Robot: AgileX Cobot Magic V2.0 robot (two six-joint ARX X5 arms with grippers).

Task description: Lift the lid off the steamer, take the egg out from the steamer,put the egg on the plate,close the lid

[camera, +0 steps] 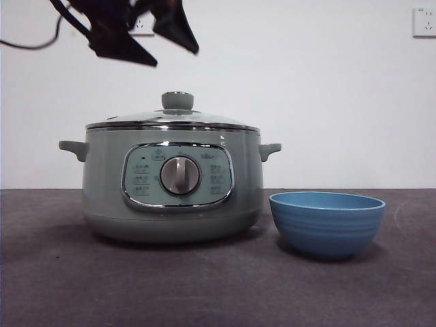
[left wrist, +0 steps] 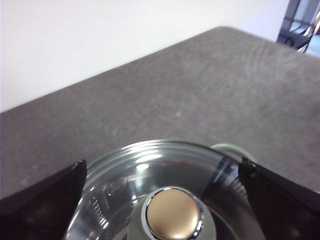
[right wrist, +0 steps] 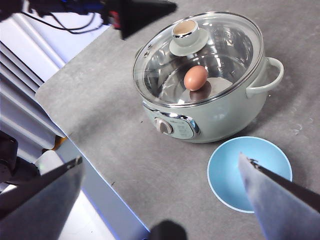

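The pale green steamer stands left of centre with its glass lid on, green knob upright. My left gripper hangs open a short way above the knob; in the left wrist view the gold-capped knob lies between the spread jaws of the left gripper. Through the lid a brown egg rests on the steamer's metal floor. The blue plate sits to the right of the pot, nothing in it. High above the table's front, my right gripper is open and holds nothing.
White wall sockets sit on the wall behind. A cable trails from the left arm at the upper left. The dark grey table ends at an edge close to the steamer's front.
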